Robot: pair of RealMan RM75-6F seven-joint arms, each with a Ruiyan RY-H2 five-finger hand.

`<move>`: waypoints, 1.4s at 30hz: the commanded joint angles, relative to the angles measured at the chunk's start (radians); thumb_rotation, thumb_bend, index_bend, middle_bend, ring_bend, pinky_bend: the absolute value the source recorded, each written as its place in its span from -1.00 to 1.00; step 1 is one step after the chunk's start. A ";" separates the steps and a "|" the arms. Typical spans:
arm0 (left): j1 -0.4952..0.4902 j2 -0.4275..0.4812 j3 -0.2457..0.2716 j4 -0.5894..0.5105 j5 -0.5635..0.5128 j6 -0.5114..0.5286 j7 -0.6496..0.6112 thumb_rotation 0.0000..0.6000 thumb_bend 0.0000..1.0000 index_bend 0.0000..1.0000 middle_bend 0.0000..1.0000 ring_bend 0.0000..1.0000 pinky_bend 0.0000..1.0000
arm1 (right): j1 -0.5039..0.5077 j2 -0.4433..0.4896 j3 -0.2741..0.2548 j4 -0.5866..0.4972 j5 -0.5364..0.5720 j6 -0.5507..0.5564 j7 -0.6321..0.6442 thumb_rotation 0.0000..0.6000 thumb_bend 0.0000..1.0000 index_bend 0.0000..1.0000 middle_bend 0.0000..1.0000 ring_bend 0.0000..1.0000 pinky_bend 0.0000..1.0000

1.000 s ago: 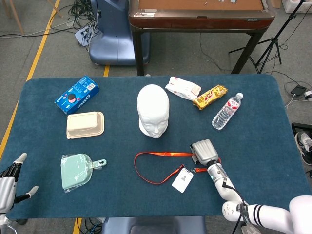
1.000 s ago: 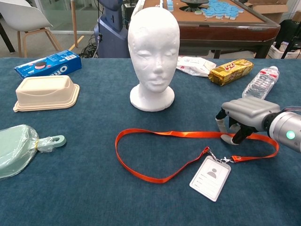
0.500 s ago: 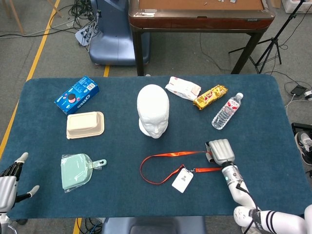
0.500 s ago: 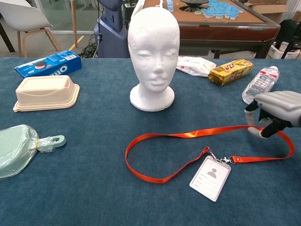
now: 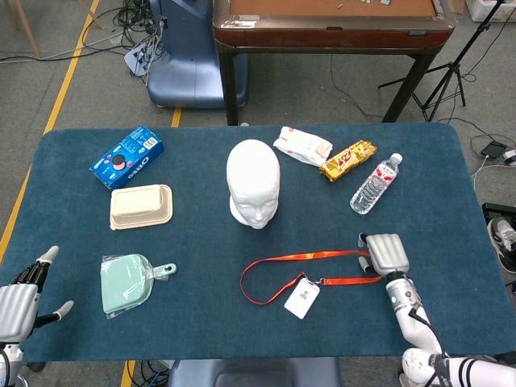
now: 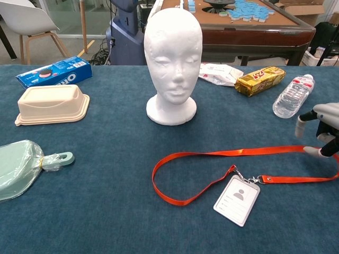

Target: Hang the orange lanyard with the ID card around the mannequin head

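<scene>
A dark blue cloth-covered table [image 5: 201,322] is seen from the head view, with a wooden table and cables on the floor behind it. The white mannequin head [image 5: 253,194] is stood upright near the middle, bare of any strap, so the hanging is not yet done. The orange lanyard [image 5: 310,269] is laid flat in a long loop in front of it, the ID card [image 5: 301,297] resting just beside the loop's near strand. The loop's right end is met by the right hand [image 5: 384,254], fingers curled down over the strap. At the near left edge the left hand [image 5: 22,297] is held off the cloth, fingers spread, nothing in it. Over to the chest view: the loop is seen lying on the cloth, its far strand running to the right hand at the frame edge, where fingertips [image 6: 312,152] are pressed at the strap; the hand has opened, and the strap is not pinched. Lifting, opening and lowering the loop over the head are judged still to come.
</scene>
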 commanded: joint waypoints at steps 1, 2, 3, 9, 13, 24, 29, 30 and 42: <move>-0.038 0.011 -0.011 -0.006 0.017 -0.034 -0.007 1.00 -0.72 -0.91 -0.71 -0.54 -0.35 | -0.005 0.025 0.002 -0.046 -0.036 0.025 0.002 1.00 -0.86 -0.99 0.80 0.85 0.84; -0.051 0.013 -0.014 -0.008 0.022 -0.046 -0.006 1.00 -0.72 -0.88 -0.71 -0.54 -0.35 | -0.007 0.033 0.002 -0.059 -0.048 0.033 0.003 1.00 -0.89 -1.00 0.80 0.85 0.84; -0.069 0.016 -0.019 -0.011 0.028 -0.063 -0.004 1.00 -0.72 -0.83 -0.71 -0.54 -0.34 | -0.009 0.043 0.002 -0.078 -0.066 0.045 0.006 1.00 -0.91 -1.00 0.80 0.85 0.84; -0.161 0.012 -0.046 -0.035 0.048 -0.148 0.012 1.00 -0.72 -0.49 -0.45 -0.34 -0.22 | -0.029 0.108 0.005 -0.181 -0.171 0.110 0.043 1.00 -0.92 -1.00 0.79 0.85 0.84; -0.242 0.002 -0.063 -0.060 0.051 -0.241 0.023 1.00 -0.72 -0.32 -0.28 -0.18 -0.07 | -0.045 0.159 0.013 -0.249 -0.221 0.156 0.047 1.00 -0.92 -1.00 0.79 0.85 0.84; -0.433 -0.076 -0.103 -0.128 -0.030 -0.490 0.174 0.76 -0.72 -0.30 -0.20 -0.08 0.15 | -0.092 0.257 0.024 -0.326 -0.270 0.217 0.088 1.00 -0.91 -1.00 0.79 0.85 0.84; -0.504 -0.161 -0.119 -0.116 -0.072 -0.554 0.280 0.20 -0.76 -0.29 -0.16 -0.04 0.18 | -0.110 0.278 0.026 -0.323 -0.273 0.223 0.117 1.00 -0.91 -1.00 0.79 0.85 0.84; -0.516 -0.176 -0.122 -0.113 -0.078 -0.562 0.294 0.09 -0.77 -0.28 -0.16 -0.03 0.18 | -0.113 0.281 0.026 -0.322 -0.274 0.224 0.122 1.00 -0.91 -1.00 0.79 0.85 0.84; -0.631 -0.364 -0.135 -0.045 -0.168 -0.615 0.497 0.65 -0.81 -0.21 -0.12 0.01 0.21 | -0.134 0.303 0.032 -0.302 -0.272 0.211 0.168 1.00 -0.91 -1.00 0.79 0.85 0.84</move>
